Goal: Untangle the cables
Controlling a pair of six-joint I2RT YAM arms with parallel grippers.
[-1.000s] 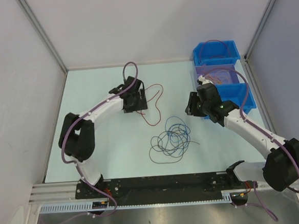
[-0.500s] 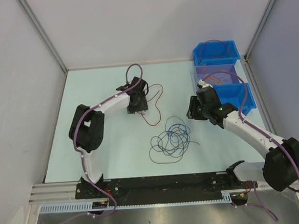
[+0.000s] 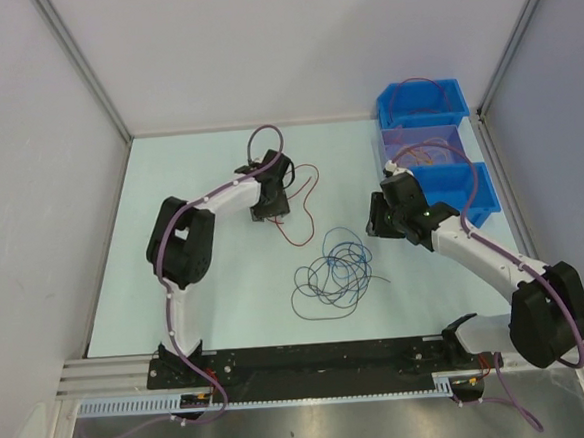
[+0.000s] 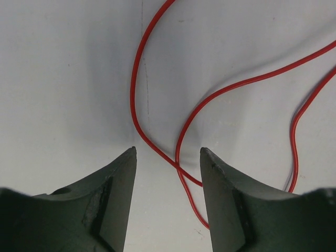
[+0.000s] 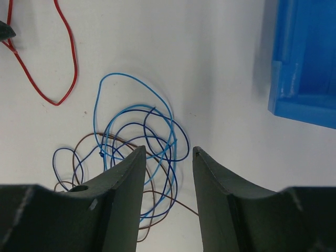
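Mid-bench (image 3: 188, 166), thin red wire (image 4: 132, 84) lies apart between parted left fingers (image 4: 113, 199); blue-and-brown wire tangle (image 3: 331, 276) sits untouched below parted, empty right fingers (image 5: 121, 194).

A robotics lab cell: white panels (image 3: 310, 47), aluminium frame (image 3: 81, 63), blue bins (image 3: 389, 107).
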